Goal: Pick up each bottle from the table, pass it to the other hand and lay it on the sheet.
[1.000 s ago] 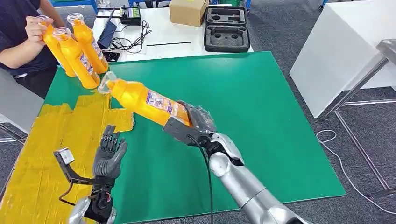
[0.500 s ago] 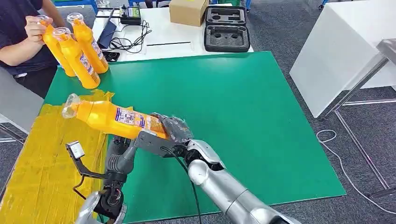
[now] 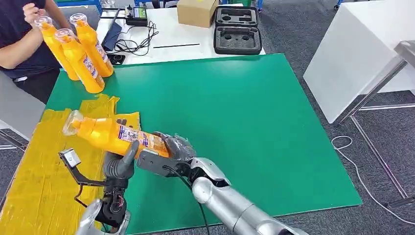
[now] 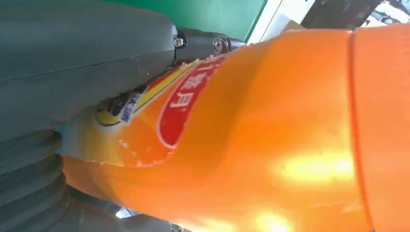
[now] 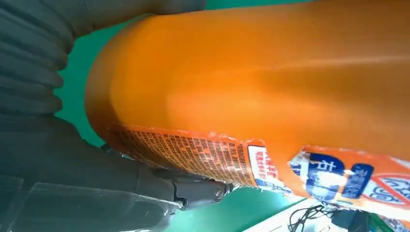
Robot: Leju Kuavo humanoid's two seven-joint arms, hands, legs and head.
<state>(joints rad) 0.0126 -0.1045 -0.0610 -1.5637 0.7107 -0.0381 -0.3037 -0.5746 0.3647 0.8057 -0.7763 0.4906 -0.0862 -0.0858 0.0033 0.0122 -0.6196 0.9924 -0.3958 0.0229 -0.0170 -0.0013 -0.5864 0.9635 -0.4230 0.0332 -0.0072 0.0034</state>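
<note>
Orange plastic bottle with a clear cap and printed label (image 3: 110, 134) is lying nearly level in the air above the near-left part of the green surface (image 3: 235, 107), its cap pointing toward the crinkled yellow sheet (image 3: 44, 161) taped over that surface's left side. The robot's right hand (image 3: 176, 147), at the end of a silver arm reaching in across its body, is gripping the bottle's base with dark fingers wrapped around it. The left hand (image 3: 120, 164) is rising from below, wrist upright, its thick grey thumb pressing against the labelled middle of the bottle; the left hand's fingers are open, not closing around the bottle. In both wrist views the orange body is sitting tight against each hand. At the far-left corner, a person in a dark top (image 3: 19, 34) is holding a raised hand beside three upright orange bottles (image 3: 76, 46). Beyond the green surface, a brown cardboard box (image 3: 197, 11) and an open black foam-lined case (image 3: 238, 30) are sitting on a white table (image 3: 176, 41).
</note>
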